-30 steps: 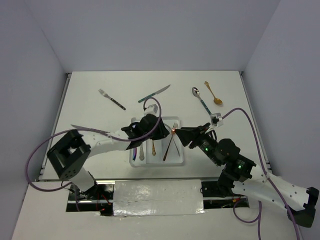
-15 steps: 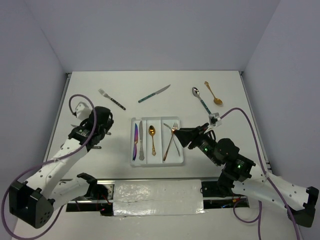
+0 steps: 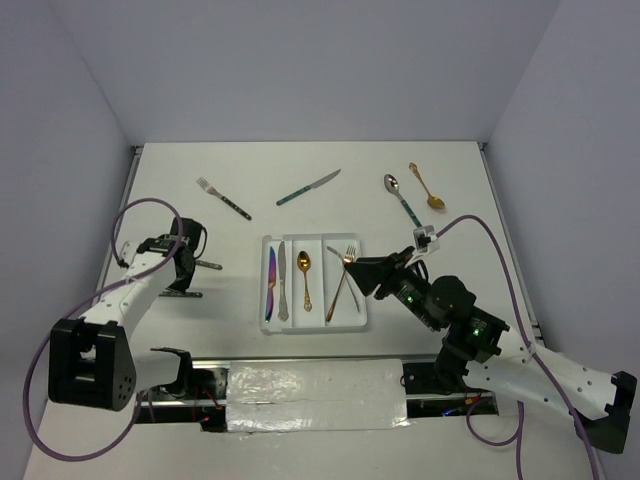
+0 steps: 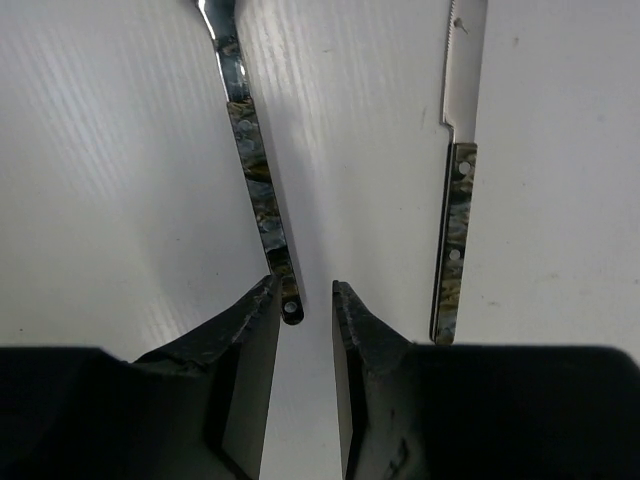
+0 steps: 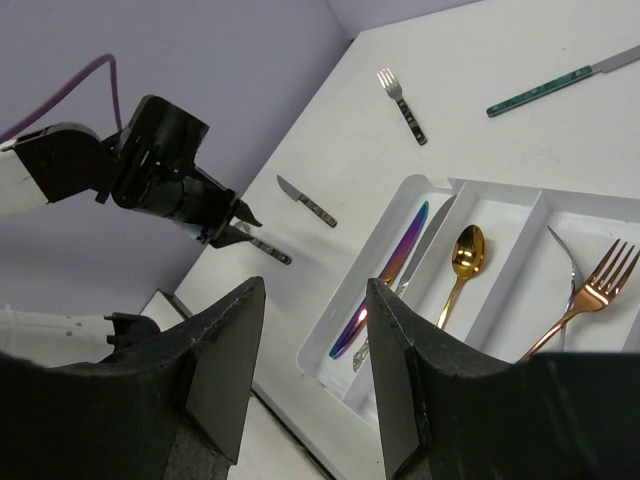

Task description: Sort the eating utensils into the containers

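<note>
Here, lilac walls (image 3: pixel 300 70) enclose the white table (image 3: pixel 260 170) and tray (image 3: pixel 356 305).

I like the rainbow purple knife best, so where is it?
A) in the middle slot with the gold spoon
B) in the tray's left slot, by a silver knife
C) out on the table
B: the purple knife lies in the left slot of the white tray, beside a silver knife.

On my remote feed: a white table (image 3: pixel 260 165) stands boxed in by pale lavender walls (image 3: pixel 300 70) at the back and both sides, with a crinkled strip of silver tape (image 3: pixel 315 385) across its near edge.
</note>
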### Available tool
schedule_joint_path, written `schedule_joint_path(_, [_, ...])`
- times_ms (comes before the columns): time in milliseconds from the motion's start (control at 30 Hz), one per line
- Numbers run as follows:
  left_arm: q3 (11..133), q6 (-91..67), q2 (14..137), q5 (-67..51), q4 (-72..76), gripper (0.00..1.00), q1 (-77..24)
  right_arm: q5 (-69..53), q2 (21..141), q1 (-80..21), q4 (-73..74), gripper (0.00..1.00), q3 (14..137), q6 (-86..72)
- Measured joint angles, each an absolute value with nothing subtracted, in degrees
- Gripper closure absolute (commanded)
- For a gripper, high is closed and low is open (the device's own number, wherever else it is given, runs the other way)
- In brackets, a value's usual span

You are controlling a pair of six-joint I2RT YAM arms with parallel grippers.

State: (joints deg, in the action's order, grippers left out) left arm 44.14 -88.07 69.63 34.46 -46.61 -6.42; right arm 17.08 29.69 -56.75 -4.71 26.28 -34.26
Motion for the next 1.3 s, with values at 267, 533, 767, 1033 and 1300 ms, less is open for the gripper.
schedule_joint_path(267, [44.1,-91.9,70.1,35.6,-48.7,0.56,-2.6,17.1,30.0,-56.8,-4.7,0.47,26.3,-34.3])
schedule_joint_path(533, [43.2,-89.7,72.8,34.9,-45.4,0.52,3.7,17.1,30.4,-56.8,-4.7,0.48,26.3,-34.3])
schedule_joint_path(767, [42.6,-85.8,81.9,30.4,-40.8,0.55,6.8,16.9,30.5,-56.8,-4.7,0.48,26.3,-34.3])
schedule_joint_path(1033, [43.7,-85.4,84.7,29.5,-38.5,0.56,7.3,15.6,29.9,-56.7,-4.7,0.48,26.3,-34.7])
schedule_joint_path(1300, [43.8,-85.5,85.2,30.2,-37.6,0.66,7.3,15.6,29.6,-56.8,-4.7,0.48,26.3,-34.7])
